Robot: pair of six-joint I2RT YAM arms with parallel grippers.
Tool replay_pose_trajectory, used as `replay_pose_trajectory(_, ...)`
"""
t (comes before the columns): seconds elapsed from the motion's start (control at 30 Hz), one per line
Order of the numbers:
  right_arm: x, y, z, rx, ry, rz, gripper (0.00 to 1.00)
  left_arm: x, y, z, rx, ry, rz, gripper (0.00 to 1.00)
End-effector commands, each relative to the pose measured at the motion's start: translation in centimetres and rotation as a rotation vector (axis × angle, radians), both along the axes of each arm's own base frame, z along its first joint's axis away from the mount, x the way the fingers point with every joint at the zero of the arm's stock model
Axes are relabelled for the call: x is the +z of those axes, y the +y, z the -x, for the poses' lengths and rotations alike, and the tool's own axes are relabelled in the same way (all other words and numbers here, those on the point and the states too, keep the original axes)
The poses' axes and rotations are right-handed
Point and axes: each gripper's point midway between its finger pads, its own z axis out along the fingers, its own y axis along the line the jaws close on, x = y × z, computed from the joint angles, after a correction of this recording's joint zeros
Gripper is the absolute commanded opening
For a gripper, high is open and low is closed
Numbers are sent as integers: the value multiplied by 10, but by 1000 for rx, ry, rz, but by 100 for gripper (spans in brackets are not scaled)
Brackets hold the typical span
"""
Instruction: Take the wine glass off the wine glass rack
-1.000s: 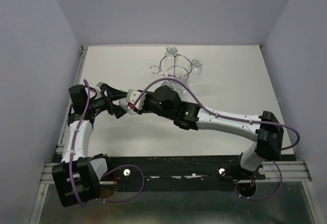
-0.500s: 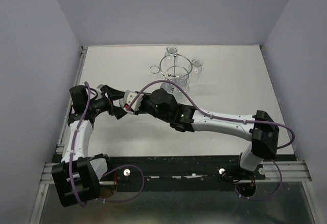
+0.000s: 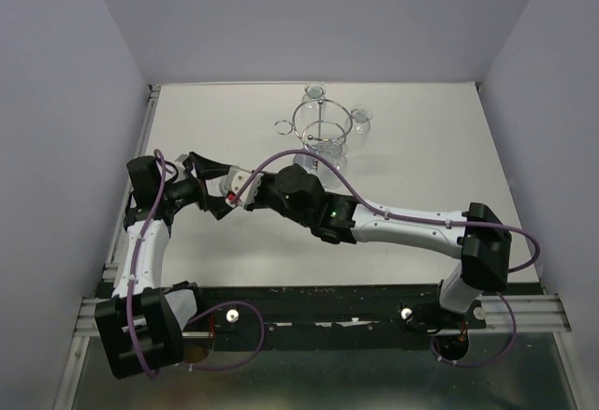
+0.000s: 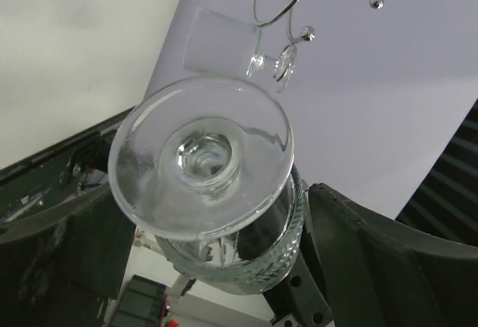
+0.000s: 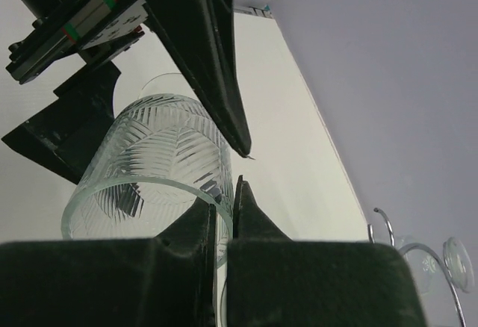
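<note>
Seen from above, the wine glass is almost lost. It is only a pale glint left of centre, wedged between the two black grippers and well apart from the wine glass rack at upper centre.

The right wrist view shows just the edge of its foot behind the clear bowl, pressed with a herringbone leaf pattern. The right fingers at the bottom edge are clenched on the thin rim, with the glass wall passing between them.

The left wrist view looks straight onto the smooth round foot and stubby stem, which half hide the bowl behind. The left fingers stand spread to either side of the bowl, released. A sliver of background shows between the right-hand one and the glass, and the other side is too dark to judge.

The rack is shiny chrome wire with ball-tipped ends. Other glasses hang from it above the matte white surface.
</note>
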Motion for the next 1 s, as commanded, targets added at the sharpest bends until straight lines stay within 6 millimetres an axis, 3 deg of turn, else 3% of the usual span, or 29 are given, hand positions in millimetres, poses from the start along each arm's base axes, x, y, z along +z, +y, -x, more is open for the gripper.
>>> replay_pose_trajectory(0.0, 68, -24, -4, -68, -64, -179, 1, 12, 6, -8, 24, -113, -49, 99)
replay_pose_trajectory(0.2, 106, -63, -19, -136, -77, -254, 1, 16, 13, -16, 47, -166, -85, 99)
replay_pose_trajectory(0.3, 133, -89, -33, -186, -74, -313, 1, 13, 18, -20, 41, -281, -179, 99)
replay_pose_trajectory(0.47, 191, -161, -73, -345, -114, -436, 1, 2, 32, -27, 43, -390, -413, 99)
replay_pose_trajectory(0.57, 213, -212, -95, -465, -131, -467, 1, -1, 46, -34, 37, -503, -617, 99)
replay_pose_trajectory(0.7, 227, -288, -126, -662, -150, -450, 1, 5, 69, -46, 54, -647, -869, 99)
replay_pose_trajectory(0.9, 209, -395, -151, -928, -106, -339, 1, 28, 94, -63, 153, -861, -1110, 99)
replay_pose_trajectory(0.97, 196, -421, -156, -998, -62, -280, 1, 29, 97, -68, 148, -871, -1131, 99)
